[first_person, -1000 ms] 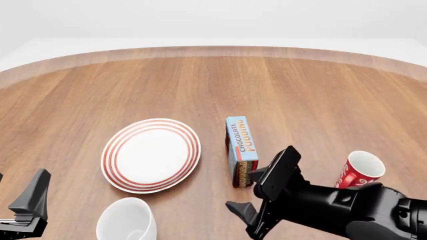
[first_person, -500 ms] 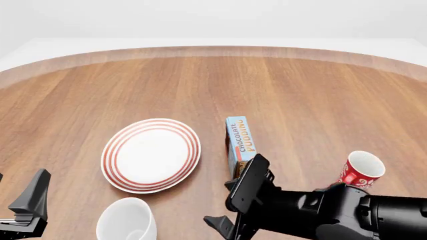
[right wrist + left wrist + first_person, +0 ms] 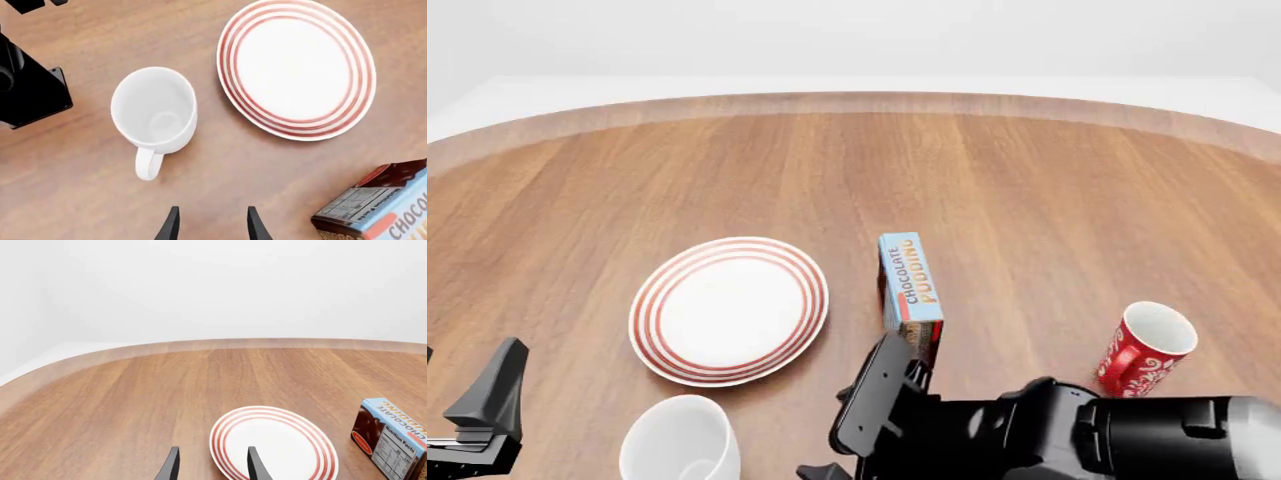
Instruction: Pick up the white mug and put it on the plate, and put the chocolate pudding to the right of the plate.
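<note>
The right pincer point(image 3: 208, 225) hangs released and empty above the white mug point(image 3: 155, 111), which stands upright at the front view's lower left, near the plate point(image 3: 729, 310). Best to descend over the mug's rim and pinch one wall. The left pincer point(image 3: 209, 467) also gapes empty. Farther off, the chocolate pudding point(image 3: 909, 291) lies right of the plate.

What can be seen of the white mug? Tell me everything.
The white mug is plain, glossy, ceramic-looking and unmarked, with one loop handle. It stands upright and empty on the wooden table, mouth up. In the front view it sits at the near edge, just in front of the plate, apart from it. Nothing touches it; the right hand hovers above, open, near the handle.
</note>
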Robot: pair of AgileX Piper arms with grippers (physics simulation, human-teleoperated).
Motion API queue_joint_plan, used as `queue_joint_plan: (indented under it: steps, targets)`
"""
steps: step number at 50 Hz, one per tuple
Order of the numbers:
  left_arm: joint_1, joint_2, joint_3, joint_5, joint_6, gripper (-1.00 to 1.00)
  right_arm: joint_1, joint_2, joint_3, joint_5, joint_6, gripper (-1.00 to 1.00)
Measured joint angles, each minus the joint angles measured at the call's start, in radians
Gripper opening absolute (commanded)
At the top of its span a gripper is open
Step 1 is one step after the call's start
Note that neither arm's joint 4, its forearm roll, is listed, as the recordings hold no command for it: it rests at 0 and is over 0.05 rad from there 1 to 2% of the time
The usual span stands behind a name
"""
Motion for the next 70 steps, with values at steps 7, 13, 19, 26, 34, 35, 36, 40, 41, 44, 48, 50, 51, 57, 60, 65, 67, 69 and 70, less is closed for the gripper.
queue_joint_plan:
  steps: [7, 13, 19, 26, 34, 35, 36, 40, 41, 44, 48, 50, 51, 57, 60, 65, 67, 69, 70]
  targets:
    - [0.000, 0.000, 0.000, 0.000, 0.000, 1.00, 0.025, 0.033, -0.015, -0.005, 0.014, 1.00]
    - [0.000, 0.000, 0.000, 0.000, 0.000, 1.00, 0.045, 0.059, -0.028, -0.006, 0.029, 1.00]
    - [0.000, 0.000, 0.000, 0.000, 0.000, 1.00, 0.068, 0.086, -0.043, -0.006, 0.045, 1.00]
    - [0.000, 0.000, 0.000, 0.000, 0.000, 1.00, 0.096, 0.117, -0.062, -0.004, 0.063, 1.00]
    - [0.000, 0.000, 0.000, 0.000, 0.000, 1.00, 0.126, 0.146, -0.082, -0.001, 0.080, 1.00]
    - [0.000, 0.000, 0.000, 0.000, 0.000, 1.00, 0.129, 0.150, -0.084, -0.001, 0.082, 1.00]
    - [0.000, 0.000, 0.000, 0.000, 0.000, 1.00, 0.132, 0.153, -0.086, -0.001, 0.084, 1.00]
    - [0.000, 0.000, 0.000, 0.000, 0.000, 1.00, 0.143, 0.165, -0.094, -0.002, 0.091, 1.00]
    - [0.000, 0.000, 0.000, 0.000, 0.000, 1.00, 0.146, 0.168, -0.095, -0.002, 0.093, 1.00]
    - [0.000, 0.000, 0.000, 0.000, 0.000, 1.00, 0.153, 0.176, -0.102, -0.001, 0.098, 1.00]
    - [0.000, 0.000, 0.000, 0.000, 0.000, 1.00, 0.161, 0.185, -0.110, 0.000, 0.103, 1.00]
    - [0.000, 0.000, 0.000, 0.000, 0.000, 1.00, 0.164, 0.189, -0.114, 0.000, 0.106, 1.00]
    - [0.000, 0.000, 0.000, 0.000, 0.000, 1.00, 0.166, 0.191, -0.116, 0.001, 0.107, 1.00]
    - [0.000, 0.000, 0.000, 0.000, 0.000, 1.00, 0.173, 0.200, -0.127, 0.004, 0.116, 1.00]
    - [0.000, 0.000, 0.000, 0.000, 0.000, 1.00, 0.175, 0.204, -0.133, 0.006, 0.121, 1.00]
    - [0.000, 0.000, 0.000, 0.000, 0.000, 1.00, 0.175, 0.209, -0.141, 0.011, 0.129, 1.00]
    - [0.000, 0.000, 0.000, 0.000, 0.000, 1.00, 0.175, 0.211, -0.145, 0.013, 0.132, 1.00]
    - [0.000, 0.000, 0.000, 0.000, 0.000, 1.00, 0.174, 0.213, -0.149, 0.015, 0.135, 1.00]
    - [0.000, 0.000, 0.000, 0.000, 0.000, 1.00, 0.173, 0.214, -0.151, 0.017, 0.137, 1.00]
